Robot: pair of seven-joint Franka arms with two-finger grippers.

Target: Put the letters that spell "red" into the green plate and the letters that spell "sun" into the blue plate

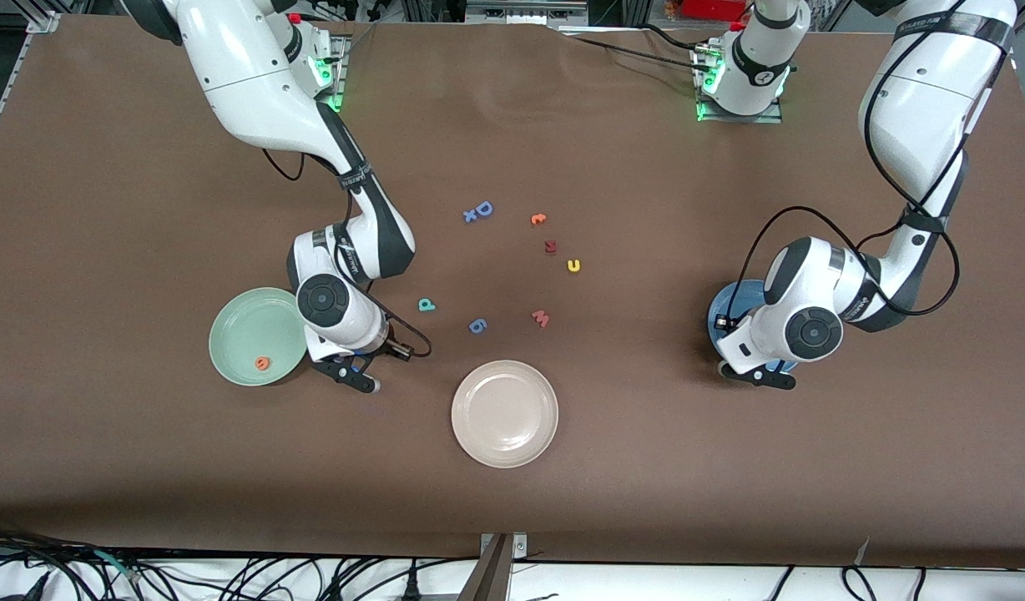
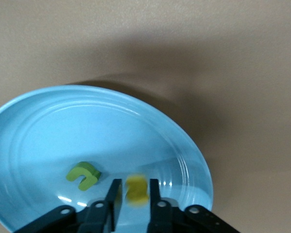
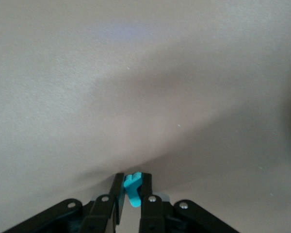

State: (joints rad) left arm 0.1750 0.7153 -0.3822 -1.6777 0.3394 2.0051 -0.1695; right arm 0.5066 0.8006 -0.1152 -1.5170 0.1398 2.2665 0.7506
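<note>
**Two Letters Nearly Home**

Read the tabletop [image 1: 145, 167] like a clock from the front view, with the robot bases at 12.

At 9 o'clock sits the green plate [image 1: 237, 321]. The orange "e" [image 1: 263, 362] already lies in it. Just off the plate's 4 o'clock edge is the right end effector [image 1: 355, 377], closed tight on the teal "r" [image 3: 132, 188]. It holds the letter low there, probably to carry it over the rim.

Near the middle, the teal "d" [image 1: 426, 305] and the yellow "u" [image 1: 573, 265] wait on the tabletop (nothing touches them).

At 3 o'clock the left end effector [image 1: 759, 376] hangs over the blue plate [image 2: 150, 116], likely to drop a letter in. The green "n" [image 2: 82, 175] lies inside. The yellow "s" [image 2: 137, 190] is right at the end effector, but I cannot tell if it is gripped or let go.
</note>
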